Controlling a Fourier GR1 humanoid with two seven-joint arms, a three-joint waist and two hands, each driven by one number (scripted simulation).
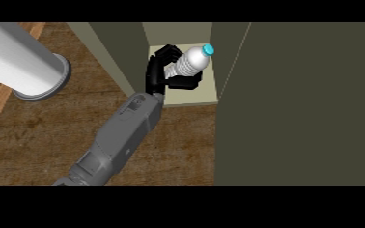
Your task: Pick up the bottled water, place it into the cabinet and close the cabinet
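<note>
While working here, leave alone the grey cylinder (32,65) at the far left, above the wooden counter (57,125) and well apart from the job. Further right, just past the cabinet's left wall (118,53): the left hand (153,75), black fingers curled round the bottled water (191,62) and clamped on it, with the grey forearm (121,135) entering from the near left. Bottle already inside the open cabinet, above the pale shelf (203,94), tilted, blue cap (208,49) pointing far and right. Contact between bottom and shelf: cannot tell. Probably the placing step, near its end. To do it well: first bring the bottle upright, then lower it to set the base flat on the shelf, and only then spread the fingers. Draw the hand back toward the near left, along the line of the forearm, without brushing the bottle or the wall. At the right, the dark cabinet door (299,101), open; closing not yet done, and to be tried only after clearing the hand from the opening.
</note>
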